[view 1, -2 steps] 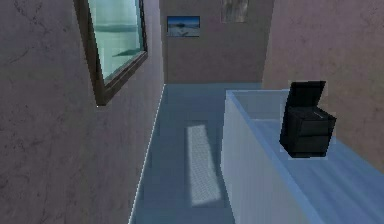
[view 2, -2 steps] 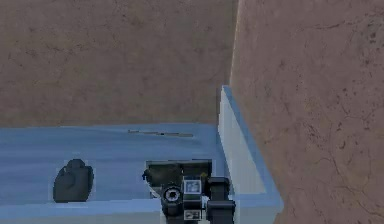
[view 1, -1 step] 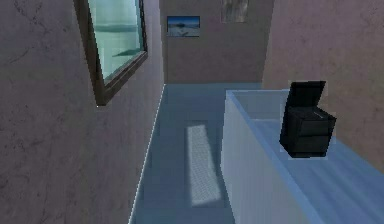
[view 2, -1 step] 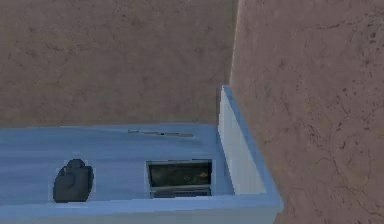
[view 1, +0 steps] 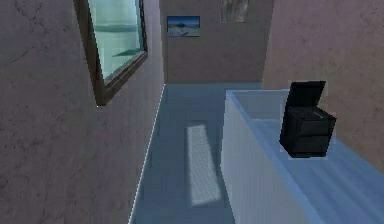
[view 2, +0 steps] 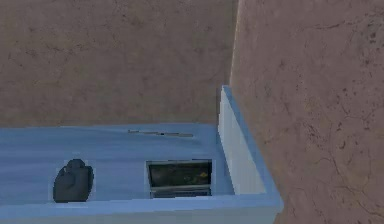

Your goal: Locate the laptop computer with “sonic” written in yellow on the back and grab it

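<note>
Laptop [view 2: 180, 177] is your best reading of the dark flat rectangle with a greyer panel. It lies on the pale blue top [view 2: 120, 150], low in the arm side view and just left of the middle. You cannot make out any yellow writing on it.

From the forward view's left, you have a dark-framed pane [view 1: 115, 45] on the near wall. A small picture [view 1: 183, 25] hangs on the far wall, and a second picture [view 1: 235, 10] hangs at the top edge. Blue floor [view 1: 175, 110] runs below them. On the right, a white counter [view 1: 250, 150] carries a dark boxy thing [view 1: 307, 120] with a raised lid.

In the arm side view, a dark rounded thing [view 2: 73, 180] lies at the left of the top, well apart from the laptop. A thin line-like thing [view 2: 165, 130] lies farther back. A raised white end panel [view 2: 232, 140] stands just right of the laptop, with the brown wall [view 2: 310, 90] beyond.

You cannot tell the gripper's state, nor where the laptop lies relative to it.
</note>
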